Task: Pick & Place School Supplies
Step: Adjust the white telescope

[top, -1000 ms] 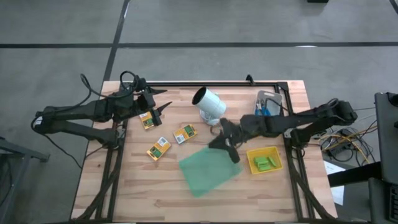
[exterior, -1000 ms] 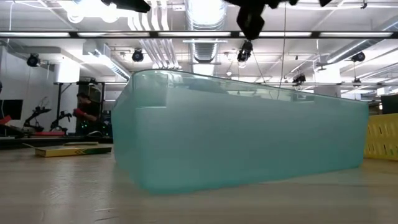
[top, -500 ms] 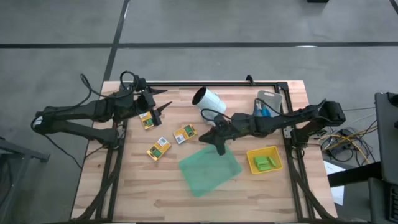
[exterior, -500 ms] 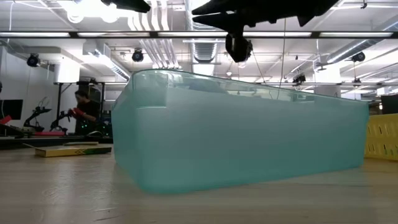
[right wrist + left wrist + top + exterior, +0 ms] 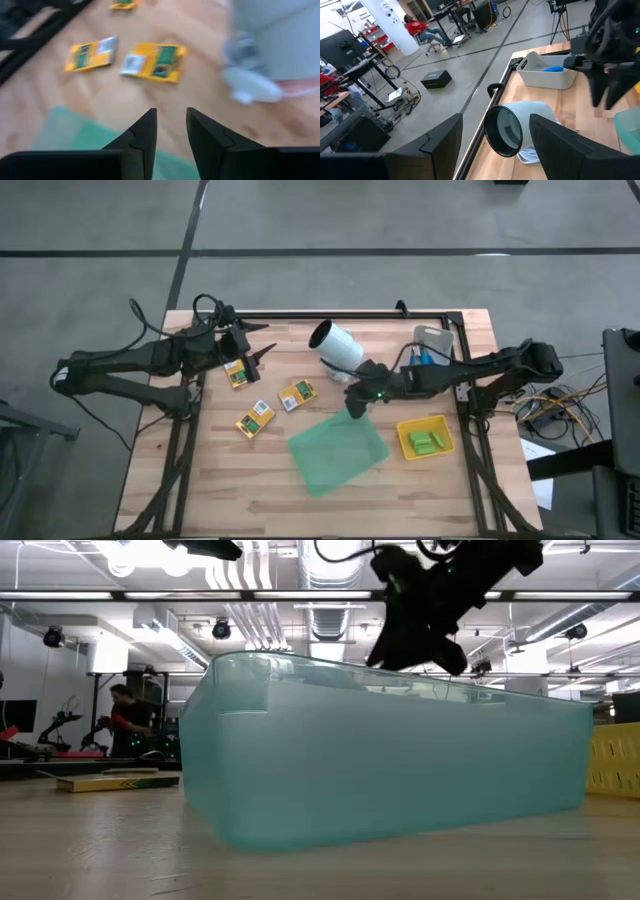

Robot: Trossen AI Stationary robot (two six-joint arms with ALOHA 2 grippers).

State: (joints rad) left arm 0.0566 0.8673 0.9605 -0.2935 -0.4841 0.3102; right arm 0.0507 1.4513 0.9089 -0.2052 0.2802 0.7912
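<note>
Hovering mid-counter with tines slightly apart and empty, the right pincer (image 5: 357,406) sits nearest the green tray.

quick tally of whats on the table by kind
yellow-and-green packets: 3
green tray: 1
yellow tray, small green blocks inside (too small to count): 1
white cup on its side: 1
grey bin holding blue-handled tools: 1
Total: 7
</note>
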